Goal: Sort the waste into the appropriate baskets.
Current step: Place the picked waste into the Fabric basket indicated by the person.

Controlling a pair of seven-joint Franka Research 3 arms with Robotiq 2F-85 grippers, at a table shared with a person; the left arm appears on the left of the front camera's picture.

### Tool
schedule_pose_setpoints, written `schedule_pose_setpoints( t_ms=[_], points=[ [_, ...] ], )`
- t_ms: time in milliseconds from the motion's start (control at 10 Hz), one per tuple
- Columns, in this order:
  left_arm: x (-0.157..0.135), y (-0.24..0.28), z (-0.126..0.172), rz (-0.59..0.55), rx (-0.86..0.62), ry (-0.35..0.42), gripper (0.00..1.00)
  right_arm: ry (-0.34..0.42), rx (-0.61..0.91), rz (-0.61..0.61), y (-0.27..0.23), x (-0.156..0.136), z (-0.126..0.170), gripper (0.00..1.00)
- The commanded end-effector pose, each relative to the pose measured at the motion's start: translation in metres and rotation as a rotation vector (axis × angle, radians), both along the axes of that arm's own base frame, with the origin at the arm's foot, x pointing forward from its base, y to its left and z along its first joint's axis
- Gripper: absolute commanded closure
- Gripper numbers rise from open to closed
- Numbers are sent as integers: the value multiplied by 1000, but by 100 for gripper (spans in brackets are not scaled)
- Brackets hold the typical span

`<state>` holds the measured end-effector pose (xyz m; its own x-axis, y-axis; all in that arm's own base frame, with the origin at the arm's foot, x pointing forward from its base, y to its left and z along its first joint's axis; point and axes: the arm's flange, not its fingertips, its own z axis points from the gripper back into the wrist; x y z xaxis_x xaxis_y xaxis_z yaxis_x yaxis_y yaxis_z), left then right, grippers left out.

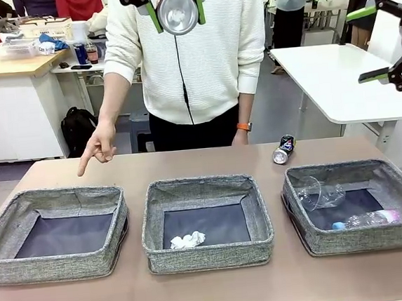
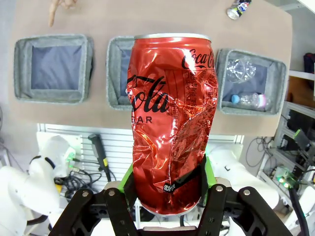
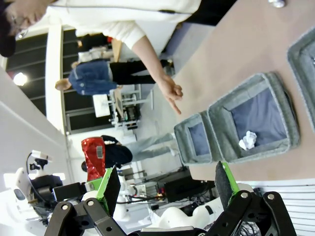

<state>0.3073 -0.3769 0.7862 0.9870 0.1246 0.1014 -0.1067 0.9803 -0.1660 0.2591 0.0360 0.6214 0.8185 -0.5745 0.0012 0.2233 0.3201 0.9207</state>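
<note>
High above the table's middle, my left gripper (image 1: 177, 16) is shut on the crushed red can (image 1: 177, 9), which stands upright between the jaws in the left wrist view (image 2: 170, 123). Up at the right, my right gripper (image 1: 369, 44) hangs open with nothing in it. Three grey baskets sit in a row: left (image 1: 56, 265), middle (image 1: 210, 255), right (image 1: 364, 238). A crumpled paper ball (image 1: 188, 240) lies in the middle one. The right one holds a clear cup (image 1: 319, 193) and a bottle (image 1: 365, 219). A dark can (image 1: 283, 149) lies on the table behind the right basket.
A person stands at the far side; one hand (image 1: 97, 149) points down toward the left basket. A white table (image 1: 328, 76) stands behind at the right. Bare tabletop runs behind the baskets and along the near edge.
</note>
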Motion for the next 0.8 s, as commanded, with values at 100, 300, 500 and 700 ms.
schedule_pose_setpoints(
  t_ms=[100,300,500,700],
  points=[
    [0,0,0,0,0,0,43,-19,12,18,-1,4,1,0],
    [3,74,-49,57,22,18,43,-19,12,18,-1,4,1,0],
    [13,162,-123,114,-34,116,43,-19,12,18,-1,4,1,0],
    [15,238,-169,306,-67,101,43,-19,12,18,-1,4,1,0]
  ],
)
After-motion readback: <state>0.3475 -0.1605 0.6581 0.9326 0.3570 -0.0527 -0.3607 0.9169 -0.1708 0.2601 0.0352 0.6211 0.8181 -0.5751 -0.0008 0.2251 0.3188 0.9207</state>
